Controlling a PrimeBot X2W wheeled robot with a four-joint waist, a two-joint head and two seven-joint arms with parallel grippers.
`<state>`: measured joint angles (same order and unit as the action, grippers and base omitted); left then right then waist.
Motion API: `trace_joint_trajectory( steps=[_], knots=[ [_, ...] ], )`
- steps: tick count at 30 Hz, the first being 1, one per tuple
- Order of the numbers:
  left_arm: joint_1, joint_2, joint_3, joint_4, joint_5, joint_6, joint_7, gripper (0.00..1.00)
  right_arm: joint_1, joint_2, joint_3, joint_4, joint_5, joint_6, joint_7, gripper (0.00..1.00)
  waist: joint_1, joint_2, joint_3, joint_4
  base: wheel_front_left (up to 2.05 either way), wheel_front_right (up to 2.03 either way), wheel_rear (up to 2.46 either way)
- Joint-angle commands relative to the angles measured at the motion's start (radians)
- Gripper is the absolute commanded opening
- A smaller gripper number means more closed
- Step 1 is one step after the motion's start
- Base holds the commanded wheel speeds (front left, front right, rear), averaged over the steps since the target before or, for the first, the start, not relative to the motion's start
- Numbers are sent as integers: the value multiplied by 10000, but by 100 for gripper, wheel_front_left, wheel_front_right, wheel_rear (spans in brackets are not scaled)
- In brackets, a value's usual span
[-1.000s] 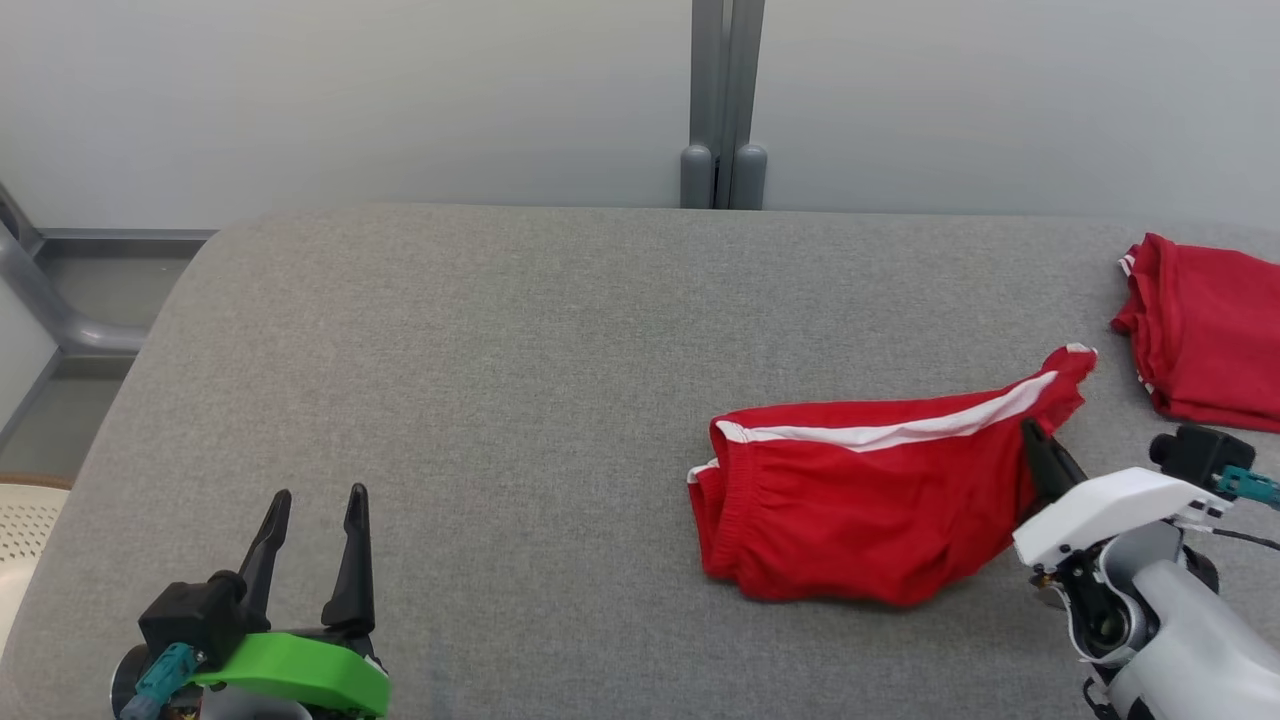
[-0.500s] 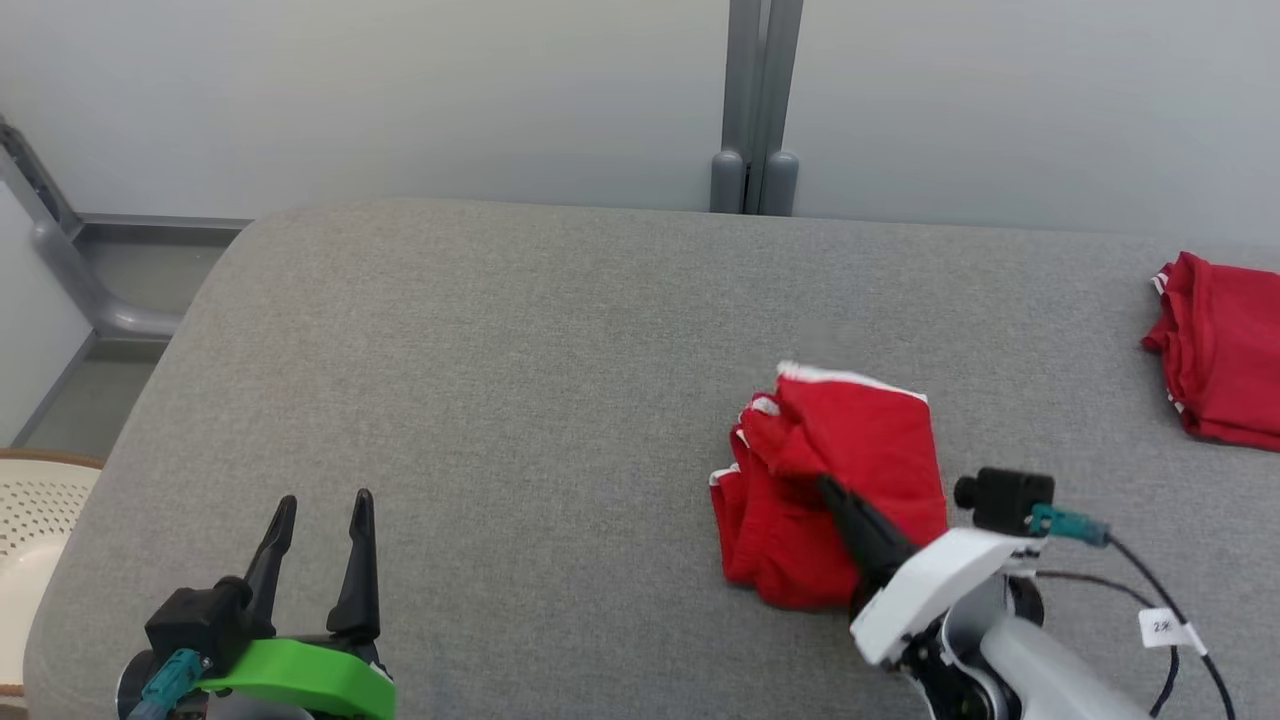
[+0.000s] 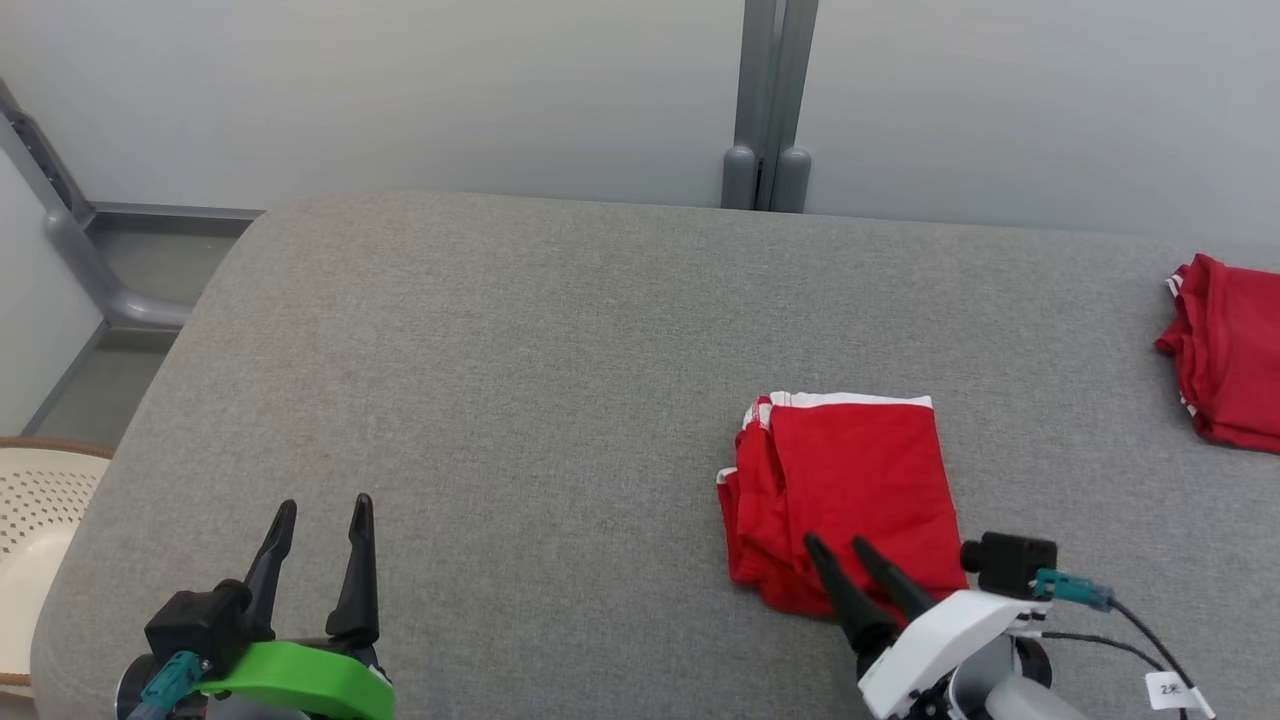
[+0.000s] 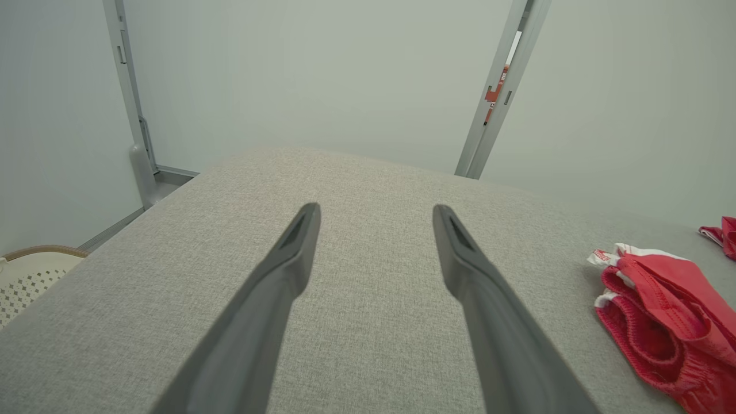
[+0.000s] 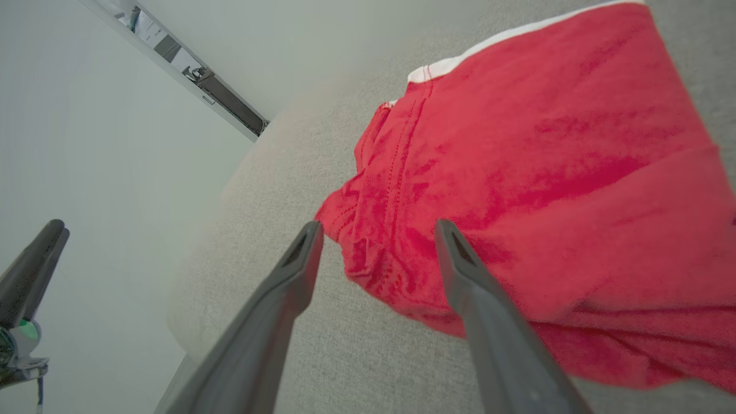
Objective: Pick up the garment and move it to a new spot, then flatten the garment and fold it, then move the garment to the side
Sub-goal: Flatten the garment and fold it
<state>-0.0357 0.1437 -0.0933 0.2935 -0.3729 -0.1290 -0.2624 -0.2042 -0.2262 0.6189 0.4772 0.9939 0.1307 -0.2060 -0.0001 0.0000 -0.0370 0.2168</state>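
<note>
The garment [image 3: 850, 490] is a pair of red shorts with white trim, lying folded over itself on the grey table [image 3: 500, 380], right of centre. It also shows in the left wrist view [image 4: 661, 310] and the right wrist view [image 5: 546, 190]. My right gripper [image 3: 835, 547] stands open at the garment's near edge, its fingertips above the cloth and nothing between them [image 5: 376, 230]. My left gripper [image 3: 322, 505] rests open at the lower left, well away from the garment, empty [image 4: 374, 213].
A second red garment [image 3: 1225, 350] lies at the table's right edge. A perforated cream basket [image 3: 35, 520] sits off the table's left side. Grey wall panels and a post [image 3: 770, 100] stand behind the table.
My right gripper carried the garment's right end over to the left, folding it in half, then opened and let go. The camera shifted slightly. The left gripper stayed still.
</note>
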Motion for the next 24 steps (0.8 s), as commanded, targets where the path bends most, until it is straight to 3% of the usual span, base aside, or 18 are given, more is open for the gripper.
trace_joint_trajectory(
  steps=[1, 12, 17, 24],
  knots=[
    [145, 80, 46, 17, -28, -38, -26, 100, -128, -145, -201, -183, 154, -4, -186, 100, 1, 0, -21, -38, 0, 0, 0],
    [95, 114, -188, -2, 45, -38, -26, 100, -224, -876, -1948, -152, -1084, -5, -584, 100, 1, 0, 45, -83, 0, 0, 0],
    [63, 127, -295, 68, 44, -38, -26, 100, 71, -641, -2905, -160, -2072, -4, -591, 100, 1, 0, 41, -140, 0, 0, 0],
    [232, 27, -159, 110, 68, -38, -26, 100, 926, -27, -4448, -1257, -3538, -5, -588, 100, 1, 0, -52, -662, 0, 0, 0]
  ],
)
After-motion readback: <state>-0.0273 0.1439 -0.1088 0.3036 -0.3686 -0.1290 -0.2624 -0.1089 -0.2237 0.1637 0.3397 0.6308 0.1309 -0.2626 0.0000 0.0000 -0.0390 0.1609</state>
